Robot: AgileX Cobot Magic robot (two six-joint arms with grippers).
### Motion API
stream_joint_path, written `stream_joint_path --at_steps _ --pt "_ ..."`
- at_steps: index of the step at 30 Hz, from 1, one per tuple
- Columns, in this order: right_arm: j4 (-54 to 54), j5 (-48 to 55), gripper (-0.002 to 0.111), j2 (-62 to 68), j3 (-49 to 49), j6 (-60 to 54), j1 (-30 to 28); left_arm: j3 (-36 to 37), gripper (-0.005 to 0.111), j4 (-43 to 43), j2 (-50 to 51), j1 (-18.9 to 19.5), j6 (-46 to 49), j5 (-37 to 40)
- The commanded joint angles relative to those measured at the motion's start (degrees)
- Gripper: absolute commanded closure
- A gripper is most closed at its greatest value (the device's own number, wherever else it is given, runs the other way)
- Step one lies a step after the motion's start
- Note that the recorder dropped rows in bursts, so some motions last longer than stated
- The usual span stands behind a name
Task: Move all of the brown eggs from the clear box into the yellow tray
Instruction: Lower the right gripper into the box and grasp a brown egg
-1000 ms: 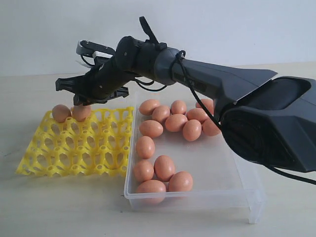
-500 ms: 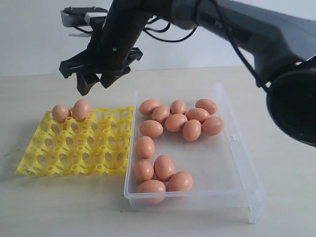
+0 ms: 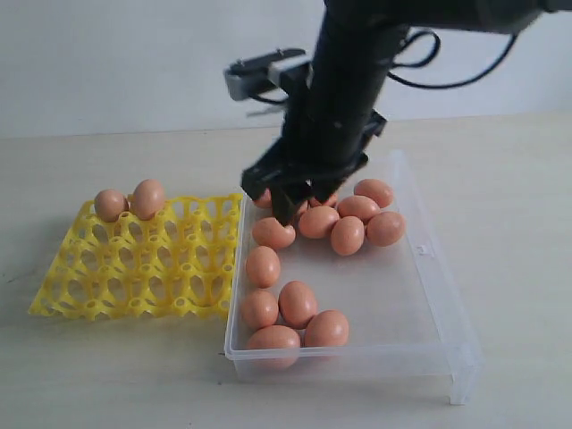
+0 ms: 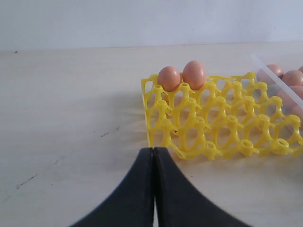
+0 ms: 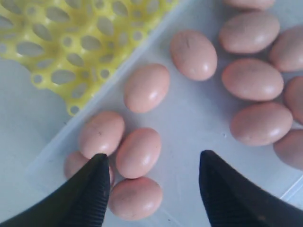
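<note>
Most brown eggs lie in the clear box, directly beneath the right hand, whose fingers stand wide apart and empty. Two more eggs sit in the yellow tray beside it. Only the left wrist view shows the left hand, fingers pressed together, short of the tray on the desk.

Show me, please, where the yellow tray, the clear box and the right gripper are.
yellow tray point(image 3: 134, 268): exterior view, on the bare grid near its middle.
clear box point(image 3: 393, 295): exterior view, on its bare floor.
right gripper point(image 5: 154, 156): right wrist view, midway between the tips of its open fingers.
</note>
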Motion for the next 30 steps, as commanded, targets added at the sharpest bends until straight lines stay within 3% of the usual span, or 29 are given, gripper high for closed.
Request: stream_joint_path --at_steps 1,6,30 --pt "1.82 -13.03 0.053 -2.04 13.01 -0.22 -2.33 -0.23 0.107 -0.06 -0.32 0.06 0.19 -0.56" --pt "3.91 -22.81 0.053 0.07 17.27 -0.22 -2.94 -0.23 0.107 -0.06 -0.32 0.06 0.19 -0.56" --pt "11.48 -21.32 0.053 4.78 17.27 -2.6 -0.2 -0.23 0.107 -0.06 -0.32 0.06 0.19 -0.56"
